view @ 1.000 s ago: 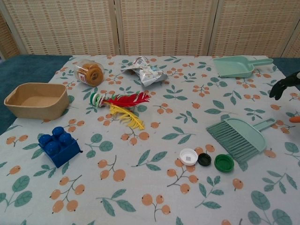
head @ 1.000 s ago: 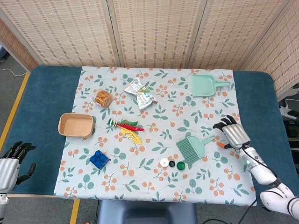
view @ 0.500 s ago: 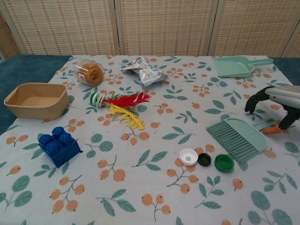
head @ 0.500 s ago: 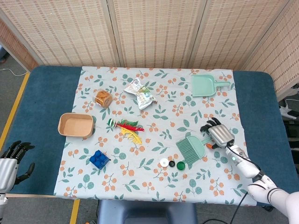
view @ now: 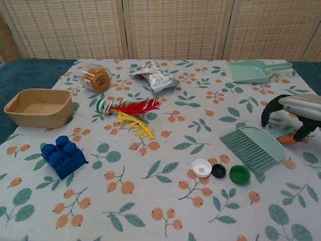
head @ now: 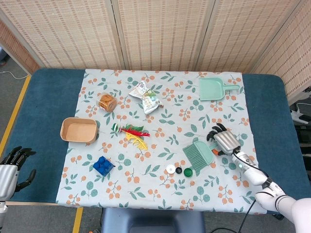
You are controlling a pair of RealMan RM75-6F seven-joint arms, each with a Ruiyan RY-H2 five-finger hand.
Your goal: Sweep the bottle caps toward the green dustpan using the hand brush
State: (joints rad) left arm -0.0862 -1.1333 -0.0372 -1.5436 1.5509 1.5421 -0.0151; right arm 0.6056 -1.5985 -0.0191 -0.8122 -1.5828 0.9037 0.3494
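The green hand brush (head: 198,154) (view: 253,145) lies flat on the cloth, bristles toward the near left. My right hand (head: 223,142) (view: 296,113) hovers over its handle. The fingers arch down on either side and hide most of the handle; I cannot tell whether they touch it. A white cap (head: 170,169) (view: 202,167), a black cap (head: 179,170) (view: 218,170) and a green cap (head: 188,172) (view: 239,174) sit in a row just in front of the bristles. The green dustpan (head: 212,89) (view: 251,71) lies at the far right. My left hand (head: 12,165) rests off the cloth, holding nothing.
A tan tray (head: 78,130), a blue block (head: 103,165), red and yellow feathers (head: 135,134), a crumpled wrapper (head: 146,97) and a jar of rings (head: 107,102) lie on the left and middle of the cloth. Bare cloth (head: 214,116) lies between brush and dustpan.
My right hand has moved left from beside the brush onto its handle and lowered over it. The brush, the caps and my left hand have not moved.
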